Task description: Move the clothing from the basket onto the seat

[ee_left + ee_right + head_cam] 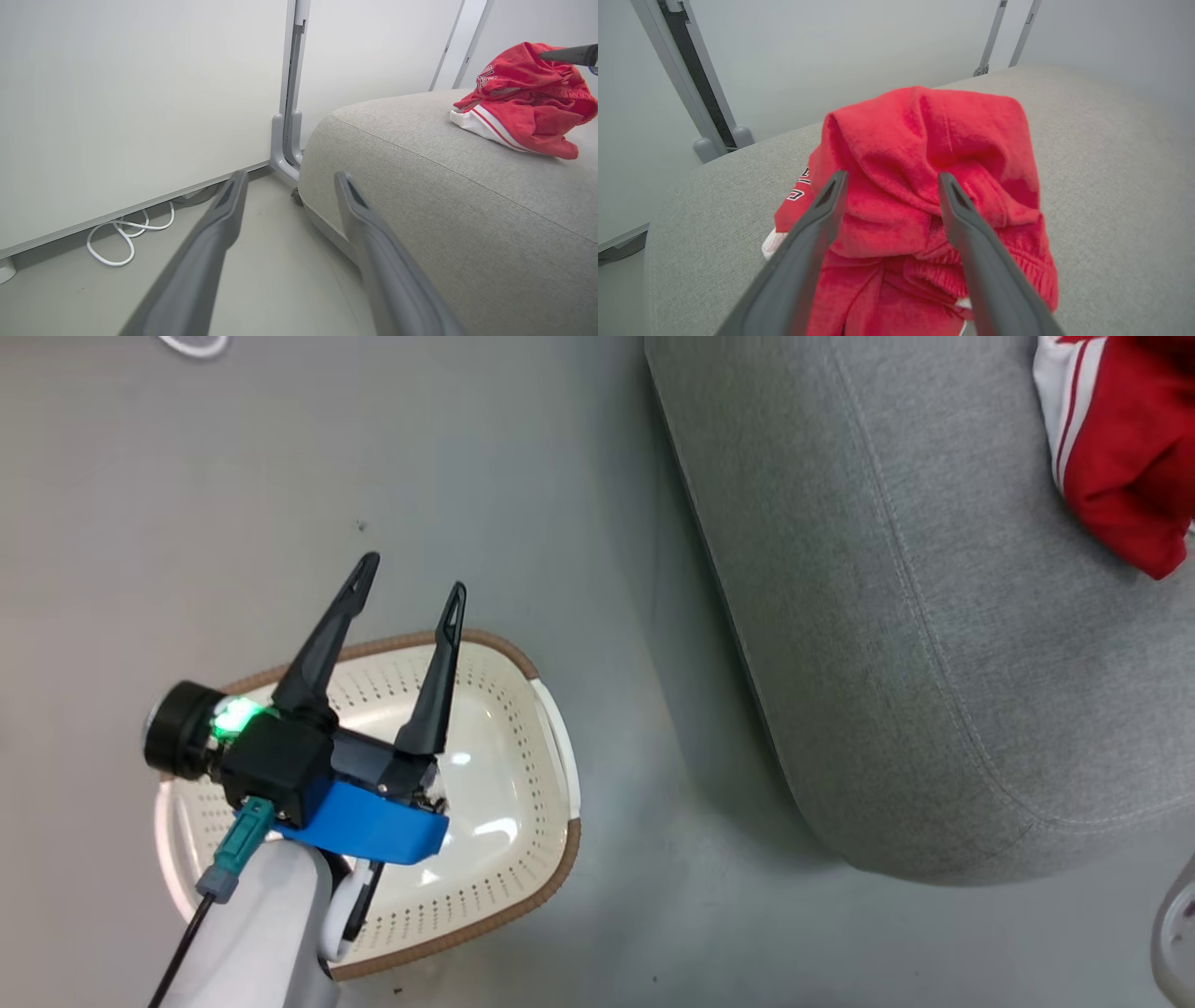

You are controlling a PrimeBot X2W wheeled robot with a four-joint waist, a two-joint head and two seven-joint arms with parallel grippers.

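I see the grey seat (915, 616) at right, with the red clothing (1130, 457) heaped on its far right part. The basket (560, 859) sits on the floor (280, 476), near left. My left gripper (413, 574) hangs above it, fingers spread. My right gripper (892, 176) is also spread, in front of the heap and possibly touching it.

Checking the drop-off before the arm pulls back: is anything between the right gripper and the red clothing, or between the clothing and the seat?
Nothing visible. The right gripper is open directly at the clothing, both fingers in front of the heap, and the clothing lies right on the seat.
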